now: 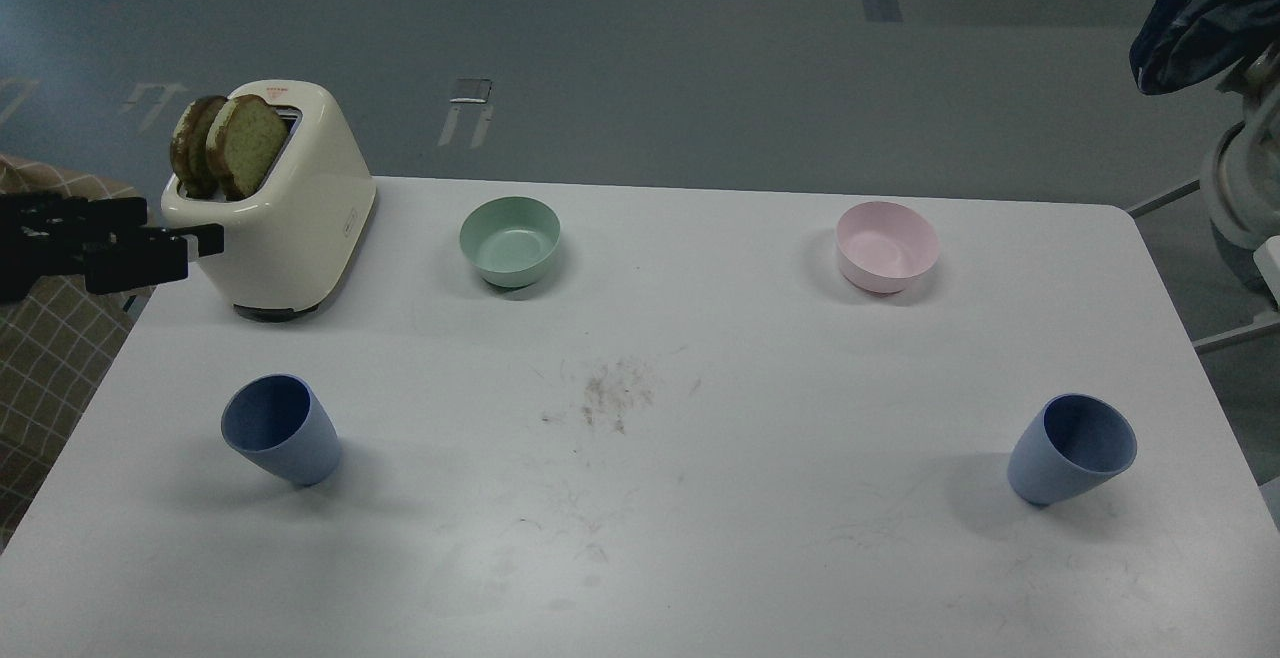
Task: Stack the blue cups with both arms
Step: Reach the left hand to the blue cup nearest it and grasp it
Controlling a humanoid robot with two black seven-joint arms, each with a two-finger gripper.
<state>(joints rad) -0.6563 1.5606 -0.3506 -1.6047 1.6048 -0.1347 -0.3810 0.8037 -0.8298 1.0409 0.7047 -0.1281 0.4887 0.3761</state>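
Note:
Two blue cups stand upright on the white table [660,538], far apart: the left blue cup [280,430] near the front left, the right blue cup [1072,448] near the front right. Both are empty. My left gripper [185,223] comes in at the left edge beside the toaster, fingers pointing right, wide open, holding nothing. It is well behind and to the left of the left cup. My right arm and gripper are out of view.
A cream toaster [290,218] with two bread slices [230,143] stands at the back left, right next to my left gripper. A green bowl [510,240] and a pink bowl [888,246] sit along the back. Stains show mid-table.

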